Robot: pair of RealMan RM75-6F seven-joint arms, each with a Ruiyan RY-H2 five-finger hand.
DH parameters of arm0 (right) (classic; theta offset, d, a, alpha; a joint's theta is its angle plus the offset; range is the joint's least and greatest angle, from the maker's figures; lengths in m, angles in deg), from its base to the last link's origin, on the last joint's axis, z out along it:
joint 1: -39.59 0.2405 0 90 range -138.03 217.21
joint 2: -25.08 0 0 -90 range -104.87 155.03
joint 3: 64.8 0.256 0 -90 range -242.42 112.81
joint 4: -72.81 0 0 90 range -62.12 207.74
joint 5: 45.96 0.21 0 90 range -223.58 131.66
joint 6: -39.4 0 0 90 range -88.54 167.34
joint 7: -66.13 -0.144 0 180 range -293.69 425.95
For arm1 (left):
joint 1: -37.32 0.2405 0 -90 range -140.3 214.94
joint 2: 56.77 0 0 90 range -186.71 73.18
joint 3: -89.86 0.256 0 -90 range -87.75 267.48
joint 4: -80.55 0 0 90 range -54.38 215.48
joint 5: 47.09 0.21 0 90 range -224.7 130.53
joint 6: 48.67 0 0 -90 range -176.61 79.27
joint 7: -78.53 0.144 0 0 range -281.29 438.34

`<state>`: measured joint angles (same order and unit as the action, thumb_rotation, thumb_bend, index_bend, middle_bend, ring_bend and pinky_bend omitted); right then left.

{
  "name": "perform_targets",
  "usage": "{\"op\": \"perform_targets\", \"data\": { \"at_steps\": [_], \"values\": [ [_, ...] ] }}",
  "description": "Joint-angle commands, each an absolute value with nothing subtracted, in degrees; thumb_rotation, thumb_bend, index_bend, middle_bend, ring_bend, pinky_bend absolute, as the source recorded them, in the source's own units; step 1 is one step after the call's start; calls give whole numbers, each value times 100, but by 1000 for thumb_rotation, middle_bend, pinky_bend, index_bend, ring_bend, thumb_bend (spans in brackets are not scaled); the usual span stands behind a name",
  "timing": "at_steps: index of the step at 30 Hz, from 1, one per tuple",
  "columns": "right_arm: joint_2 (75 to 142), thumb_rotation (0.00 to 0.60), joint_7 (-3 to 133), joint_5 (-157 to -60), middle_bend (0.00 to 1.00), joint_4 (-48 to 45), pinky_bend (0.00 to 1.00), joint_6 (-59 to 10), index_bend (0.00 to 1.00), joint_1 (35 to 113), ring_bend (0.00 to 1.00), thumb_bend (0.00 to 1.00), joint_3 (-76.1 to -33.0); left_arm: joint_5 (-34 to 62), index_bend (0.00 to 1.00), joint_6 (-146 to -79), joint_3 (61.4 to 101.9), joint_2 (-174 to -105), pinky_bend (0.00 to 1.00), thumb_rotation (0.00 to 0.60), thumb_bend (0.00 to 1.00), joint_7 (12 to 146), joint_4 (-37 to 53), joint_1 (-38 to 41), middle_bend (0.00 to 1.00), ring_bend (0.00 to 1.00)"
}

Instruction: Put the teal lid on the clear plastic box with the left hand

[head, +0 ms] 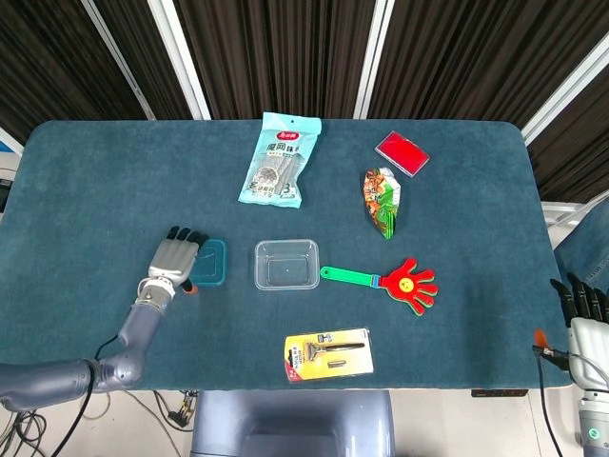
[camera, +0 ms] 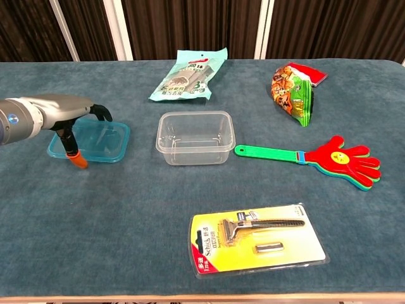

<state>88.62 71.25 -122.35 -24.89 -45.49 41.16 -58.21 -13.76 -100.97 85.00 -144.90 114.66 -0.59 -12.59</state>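
Note:
The teal lid [head: 213, 264] [camera: 98, 140] lies left of the clear plastic box [head: 285, 264] [camera: 195, 136], with a gap between them. My left hand [head: 175, 259] [camera: 58, 111] covers the lid's left part. Its fingers curl over the far edge, and its orange-tipped thumb stands at the near edge, gripping the lid. The box sits upright and empty in the middle of the table. My right hand [head: 582, 312] hangs off the table's right edge, holding nothing, and appears only in the head view.
A packaged razor [head: 328, 354] [camera: 256, 237] lies near the front edge. A green-handled red hand clapper [head: 400, 282] [camera: 329, 157] lies right of the box. Further back are a snack bag [head: 383, 200] [camera: 292, 93], a teal packet [head: 279, 159] [camera: 190, 76] and a red flat item [head: 402, 153].

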Motion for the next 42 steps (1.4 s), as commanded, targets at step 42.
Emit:
{"op": "perform_targets", "data": {
  "at_steps": [42],
  "values": [
    [8860, 600, 7167, -12190, 28, -2518, 0, -4631, 123, 4082, 26, 407, -5767, -1482, 67, -10330, 7487, -14191, 0, 600, 359, 11299, -1806, -2254, 466, 55]
  ]
}}
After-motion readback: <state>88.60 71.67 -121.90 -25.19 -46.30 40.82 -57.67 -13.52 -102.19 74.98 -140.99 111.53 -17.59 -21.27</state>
